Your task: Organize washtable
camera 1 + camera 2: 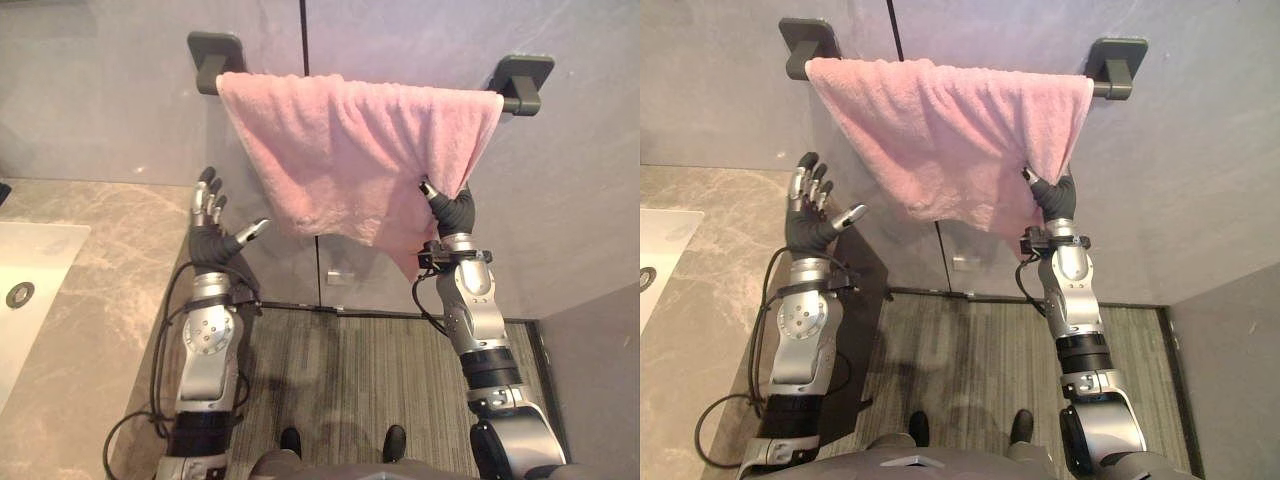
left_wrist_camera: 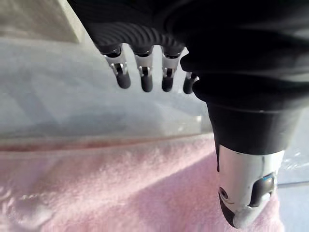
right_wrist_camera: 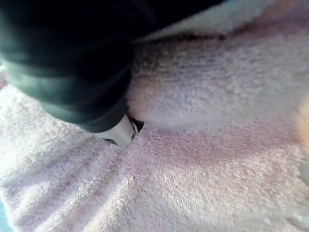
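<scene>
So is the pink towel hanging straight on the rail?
No, draped but crooked: the pink towel spans the rail, yet its lower edge slants down to a point by the right hand.

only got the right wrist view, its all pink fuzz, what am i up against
observer: A pink towel draped over a dark wall bar. Your right robot hand is at its lower right edge.
operator: is it hanging straight
observer: No, its bottom edge slants and hangs lowest by the right robot hand.
operator: wheres the other one
observer: The left robot hand is up beside the towel's left edge, fingers straight, holding nothing.
</scene>
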Controlling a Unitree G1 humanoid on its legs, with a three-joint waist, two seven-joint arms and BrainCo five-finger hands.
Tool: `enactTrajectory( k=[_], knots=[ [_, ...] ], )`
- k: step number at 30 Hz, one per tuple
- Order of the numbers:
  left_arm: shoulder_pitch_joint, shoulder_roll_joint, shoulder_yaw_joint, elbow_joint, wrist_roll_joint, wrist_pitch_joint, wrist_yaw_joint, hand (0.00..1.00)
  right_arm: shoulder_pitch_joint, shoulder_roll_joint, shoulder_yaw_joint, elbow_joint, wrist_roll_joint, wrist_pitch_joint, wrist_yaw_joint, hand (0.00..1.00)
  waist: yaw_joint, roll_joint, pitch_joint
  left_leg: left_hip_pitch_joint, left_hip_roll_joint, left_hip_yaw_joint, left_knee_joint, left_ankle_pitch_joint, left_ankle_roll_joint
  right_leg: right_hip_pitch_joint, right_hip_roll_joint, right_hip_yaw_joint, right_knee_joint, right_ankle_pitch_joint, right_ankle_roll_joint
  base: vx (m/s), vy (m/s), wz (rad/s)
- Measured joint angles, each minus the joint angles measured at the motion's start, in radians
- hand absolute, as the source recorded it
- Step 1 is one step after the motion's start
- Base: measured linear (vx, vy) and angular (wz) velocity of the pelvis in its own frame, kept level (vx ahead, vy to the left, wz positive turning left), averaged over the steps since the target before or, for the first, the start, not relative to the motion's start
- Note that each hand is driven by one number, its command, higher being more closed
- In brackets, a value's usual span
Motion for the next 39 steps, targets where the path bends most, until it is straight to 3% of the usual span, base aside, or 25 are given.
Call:
enactTrajectory(
  k=[8, 14, 15, 23, 39],
  knots=[
    [-0.160, 0.008, -0.063, 0.194, 0.019, 0.021, 0.044, 0.00, 0.004, 0.000, 0.039, -0.027, 0.010, 0.003, -0.008, 1.00, -0.027, -0.002, -0.001, -0.002, 0.000, 0.037, 0.003, 0.000, 0.000, -0.024, 0.002, 0.046, 0.000, 0.008, -0.010, -0.02, -0.003, -0.15],
    [-0.240, 0.011, -0.062, 0.279, 0.011, 0.026, 0.099, 0.00, -0.001, 0.007, 0.078, -0.029, 0.015, 0.001, -0.016, 1.00, -0.025, -0.005, -0.002, -0.020, 0.000, 0.042, 0.007, 0.002, -0.001, -0.046, 0.003, 0.050, 0.000, 0.028, -0.023, -0.04, 0.002, -0.03],
    [-0.249, 0.011, -0.063, 0.288, 0.003, 0.028, 0.104, 1.00, -0.002, 0.008, 0.081, -0.029, 0.021, 0.001, -0.018, 1.00, -0.025, -0.005, -0.002, -0.022, 0.000, 0.043, 0.007, 0.003, -0.001, -0.048, 0.003, 0.051, 0.000, 0.031, -0.024, -0.04, 0.008, -0.06],
    [-0.340, 0.012, -0.064, 0.355, -0.060, 0.038, 0.145, 1.00, -0.018, 0.030, 0.125, -0.031, 0.049, -0.002, -0.033, 1.00, -0.046, -0.028, -0.002, -0.042, 0.000, 0.052, 0.004, 0.021, -0.004, -0.078, 0.006, 0.059, -0.001, 0.053, -0.031, -0.04, -0.005, -0.05],
    [-0.346, 0.002, -0.072, 0.347, -0.059, 0.037, 0.143, 1.00, -0.011, 0.035, 0.150, -0.024, 0.048, -0.003, -0.036, 1.00, -0.070, -0.046, -0.014, -0.045, 0.001, 0.049, 0.004, 0.033, -0.003, -0.079, 0.007, 0.071, -0.001, 0.063, -0.032, -0.01, -0.001, -0.01]
  ],
)
